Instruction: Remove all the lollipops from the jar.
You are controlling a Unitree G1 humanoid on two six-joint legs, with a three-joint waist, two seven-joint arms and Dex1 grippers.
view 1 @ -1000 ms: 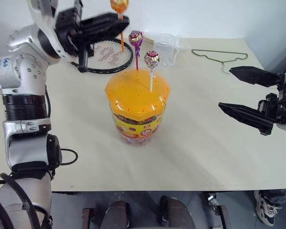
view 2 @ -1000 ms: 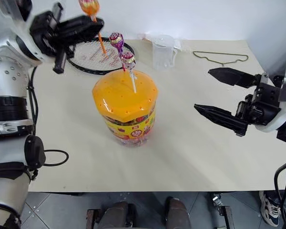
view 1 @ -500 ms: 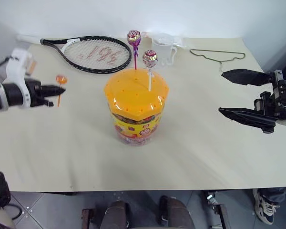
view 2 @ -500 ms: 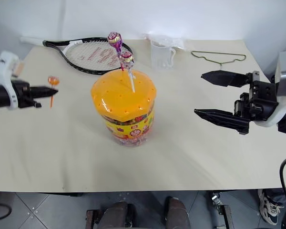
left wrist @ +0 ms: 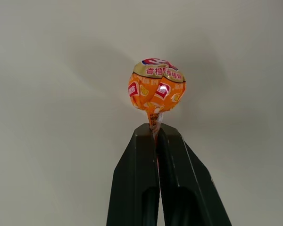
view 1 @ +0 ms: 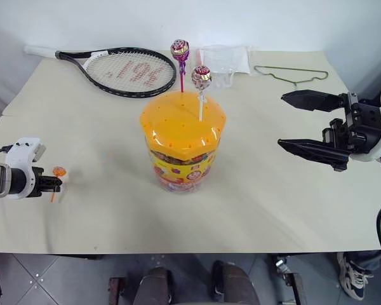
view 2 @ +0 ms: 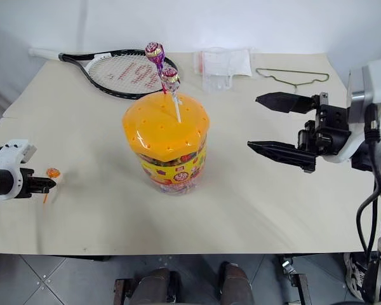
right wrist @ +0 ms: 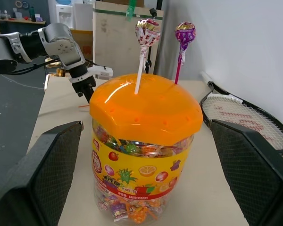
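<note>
The left gripper (view 1: 51,184) is low over the table (view 1: 273,210) near its left edge, toward the front corner. Its two black fingers are pressed together on the stick of the orange lollipop (left wrist: 156,91), just under the wrapped head. The step in hand seems to be laying this candy down on the table. To do it well, I think the gripper should go down until the stick is almost on the surface and only then let the fingers part, so the candy does not fall and roll over the near edge. It is better to place it a little more inward from the edge. After the release, the gripper should draw back along its own line, so a finger does not catch the thin stick.

The jar (view 1: 182,149) stands near the middle of the table, well apart from the left gripper. Two lollipops stand upright in holes of its orange lid (right wrist: 146,110): the purple lollipop (view 1: 180,49) toward the far side and the red-gold lollipop (view 1: 201,77) on a white stick just beside it, nearer the middle of the lid.

The right gripper (view 1: 311,122) hangs over the right part of the table with its fingers spread wide and nothing between them. It points toward the jar from the side, and the jar sits in line with the gap of its fingers, but not touching.

A tennis racket (view 1: 124,70), a clear cup (view 1: 225,60) and a wire hanger (view 1: 291,73) lie along the far edge.
</note>
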